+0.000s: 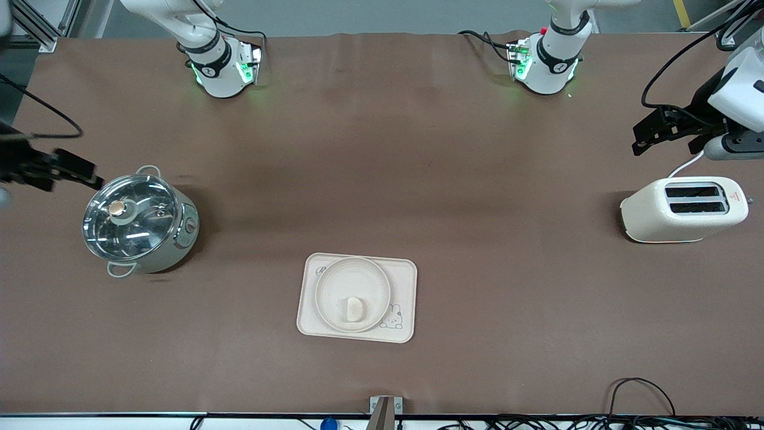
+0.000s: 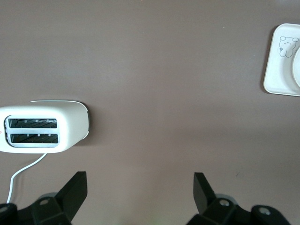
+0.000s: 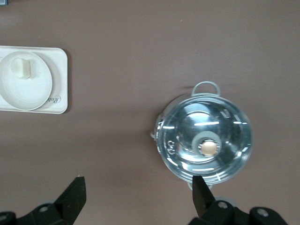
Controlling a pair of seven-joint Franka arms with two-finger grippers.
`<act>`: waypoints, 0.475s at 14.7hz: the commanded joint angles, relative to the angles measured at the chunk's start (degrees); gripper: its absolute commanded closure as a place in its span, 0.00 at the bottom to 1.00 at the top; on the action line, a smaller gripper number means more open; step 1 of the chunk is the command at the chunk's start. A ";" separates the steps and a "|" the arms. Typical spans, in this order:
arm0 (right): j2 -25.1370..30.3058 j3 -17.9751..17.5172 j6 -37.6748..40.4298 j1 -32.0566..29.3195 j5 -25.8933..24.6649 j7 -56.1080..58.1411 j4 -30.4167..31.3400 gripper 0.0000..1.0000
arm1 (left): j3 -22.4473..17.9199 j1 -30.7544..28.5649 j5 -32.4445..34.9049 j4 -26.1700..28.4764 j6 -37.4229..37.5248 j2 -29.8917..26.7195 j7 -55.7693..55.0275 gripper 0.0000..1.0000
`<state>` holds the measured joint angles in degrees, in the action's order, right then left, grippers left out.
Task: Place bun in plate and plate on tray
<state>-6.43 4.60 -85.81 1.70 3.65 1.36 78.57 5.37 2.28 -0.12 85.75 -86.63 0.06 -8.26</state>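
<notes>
Bun [image 1: 354,309] hidden from left wrist view; both claws [image 2: 139,185] [image 3: 139,187] released, empty.

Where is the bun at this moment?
The bun lies in the plate, in the part nearest the front camera; the plate sits on the tray, between pot and toaster.

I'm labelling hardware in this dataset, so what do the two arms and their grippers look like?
Both arms are glossy white with black joint bands and green lights glowing at their bases. Black cables trail from each. The left gripper and right gripper are matte black with flat, angular fingers; round screw heads show on the finger mounts. The left base carries a small red button.
</notes>
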 commanded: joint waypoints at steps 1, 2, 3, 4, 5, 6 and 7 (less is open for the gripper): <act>3.62 -2.48 0.82 -0.47 -5.75 0.31 -0.26 0.00 | -0.27 0.09 -0.14 -0.50 0.24 -0.15 0.70 0.00; 4.40 -2.49 0.56 -0.03 -5.94 0.31 -0.26 0.00 | -0.27 -0.08 -0.14 -0.50 0.32 -0.15 0.62 0.00; 5.02 -2.49 0.47 0.58 -6.20 0.14 -0.26 0.00 | -0.27 -0.17 -0.14 -0.59 0.33 -0.15 0.62 0.00; 5.11 -2.49 0.39 0.85 -6.81 0.22 -0.26 0.00 | -0.27 -0.26 -0.14 -1.11 0.33 -0.06 0.70 0.00; 5.03 -2.66 -0.22 0.85 -7.95 0.13 -0.26 0.00 | -0.27 -0.26 -0.14 -1.64 0.33 0.20 0.62 0.00; 5.11 -2.57 -1.19 0.85 -8.57 0.05 -0.26 0.00 | -0.27 -0.09 -0.14 -1.73 0.33 0.21 0.62 0.00; 5.20 -2.40 -0.94 1.03 -8.58 0.31 -0.26 0.00 | -0.27 0.00 -0.23 -1.64 0.33 0.29 0.62 0.00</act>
<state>-1.82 2.20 -86.08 2.50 -3.29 1.61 77.58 5.30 2.12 -0.12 85.28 -86.63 0.05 -8.26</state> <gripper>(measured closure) 0.000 0.000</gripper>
